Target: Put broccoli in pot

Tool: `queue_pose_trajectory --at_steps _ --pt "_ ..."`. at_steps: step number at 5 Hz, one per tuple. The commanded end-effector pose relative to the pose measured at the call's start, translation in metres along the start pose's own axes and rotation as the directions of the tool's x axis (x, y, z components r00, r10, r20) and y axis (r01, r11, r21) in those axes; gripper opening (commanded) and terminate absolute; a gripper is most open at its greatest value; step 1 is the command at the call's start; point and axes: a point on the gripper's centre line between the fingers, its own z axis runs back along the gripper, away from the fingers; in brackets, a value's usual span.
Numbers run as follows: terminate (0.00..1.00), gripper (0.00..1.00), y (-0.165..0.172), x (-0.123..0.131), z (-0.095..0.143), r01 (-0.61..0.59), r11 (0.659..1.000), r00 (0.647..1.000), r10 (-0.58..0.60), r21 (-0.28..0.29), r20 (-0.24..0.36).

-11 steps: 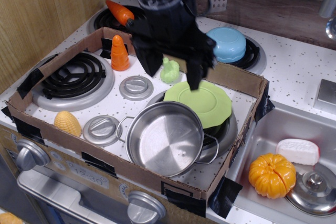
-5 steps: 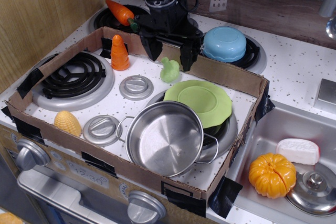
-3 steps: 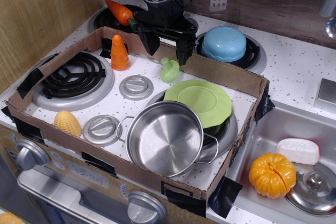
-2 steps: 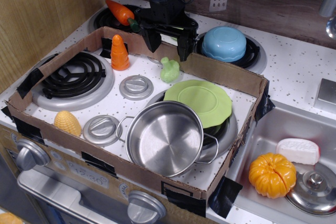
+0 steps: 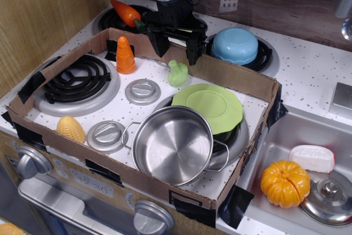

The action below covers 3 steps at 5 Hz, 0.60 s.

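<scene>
The broccoli (image 5: pixel 177 73) sits loose on the desk (image 5: pixel 308 64) inside the cardboard box (image 5: pixel 242 81), just above centre frame. Our claw (image 5: pixel 176 48) hangs right above it, fingers spread and empty. We judge nothing done yet: gripping, lifting and dropping remain. Lower centre, the pot (image 5: pixel 172 145) holds nothing, beside the green plate (image 5: pixel 214 107)

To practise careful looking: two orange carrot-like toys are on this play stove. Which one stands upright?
The cone-shaped carrot inside the cardboard box stands upright, tip up. The other carrot lies tilted on the back-left burner, outside the box.
</scene>
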Motion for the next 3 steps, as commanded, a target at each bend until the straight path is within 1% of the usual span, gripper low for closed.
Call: queue_pose_trajectory --at_steps 1,2,3 --pt "0.0 1.0 -0.006 -0.001 0.007 -0.045 0.998 0.995 0.041 0.039 0.091" --pt "0.0 1.0 -0.007 -0.006 0.001 -0.032 0.999 0.996 0.029 0.032 0.085" --pt "0.0 0.0 -0.01 -0.006 -0.004 -0.044 0.998 0.996 0.04 0.041 0.084"
